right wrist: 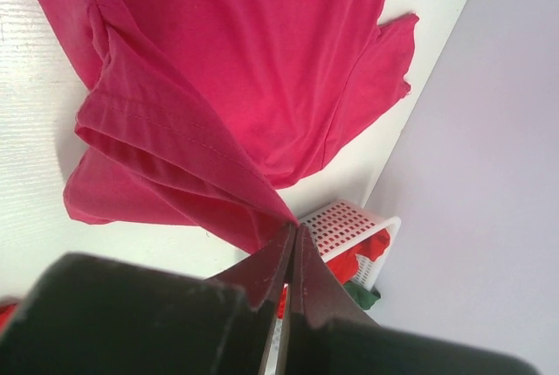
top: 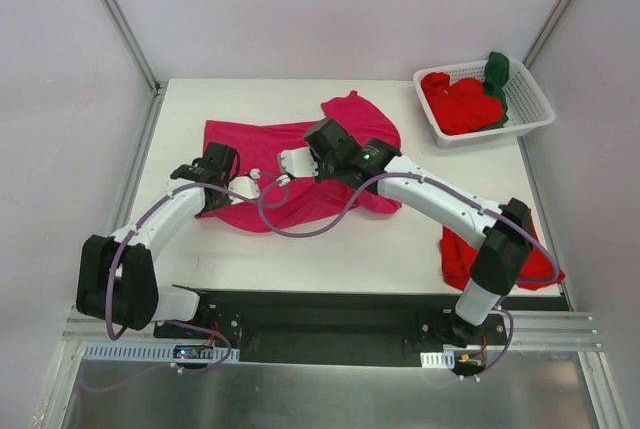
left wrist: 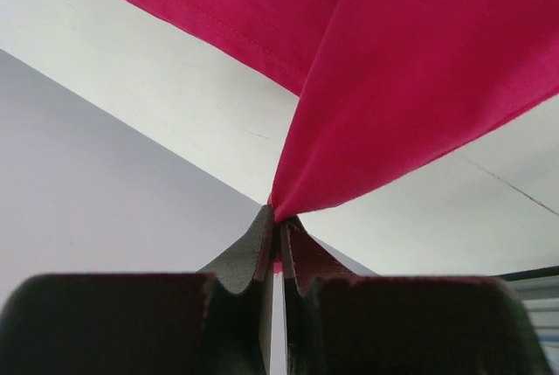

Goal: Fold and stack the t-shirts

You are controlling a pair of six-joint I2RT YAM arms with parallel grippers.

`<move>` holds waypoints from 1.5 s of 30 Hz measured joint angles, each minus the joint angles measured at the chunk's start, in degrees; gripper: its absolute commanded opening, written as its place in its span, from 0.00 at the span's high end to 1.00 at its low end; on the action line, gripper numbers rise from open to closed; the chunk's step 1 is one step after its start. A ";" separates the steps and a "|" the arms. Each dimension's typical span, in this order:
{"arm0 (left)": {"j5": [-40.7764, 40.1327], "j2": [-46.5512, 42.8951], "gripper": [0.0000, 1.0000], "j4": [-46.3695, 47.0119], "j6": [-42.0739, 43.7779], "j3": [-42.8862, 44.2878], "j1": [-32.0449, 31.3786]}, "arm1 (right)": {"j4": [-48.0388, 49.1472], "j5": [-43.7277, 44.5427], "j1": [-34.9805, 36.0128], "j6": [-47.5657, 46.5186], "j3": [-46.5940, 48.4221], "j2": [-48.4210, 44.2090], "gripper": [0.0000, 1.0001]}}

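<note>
A white table (top: 300, 261) stands enclosed by plain pale walls (top: 60, 99).

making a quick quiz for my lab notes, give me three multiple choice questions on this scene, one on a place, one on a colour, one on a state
1. Where on the table does the white basket stand?
A) far right corner
B) near left corner
C) dead centre

2. What colour is the t-shirt spread out on the table?
A) dark green
B) white
C) magenta-pink

3. In what state is the left gripper?
A) open above bare table
B) shut on the t-shirt
C) out of view

Answers:
1 A, the top view shows the basket at the far right corner.
2 C, the cloth reads magenta-pink in all three views.
3 B, the left wrist view shows its jaws pinched together on taut pink cloth.
</note>
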 measured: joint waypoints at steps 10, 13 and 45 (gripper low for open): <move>-1.79 5.38 1.00 4.35 -0.15 0.00 1.38 | 0.57 0.68 -0.04 -0.61 0.00 1.60 0.99; -1.99 6.51 1.00 5.70 -0.09 0.00 3.21 | 0.59 1.20 -0.17 -0.63 0.00 1.90 0.99; -1.53 7.52 1.00 9.38 3.23 0.74 6.86 | 1.66 4.35 -9.62 -4.35 -3.78 2.45 0.99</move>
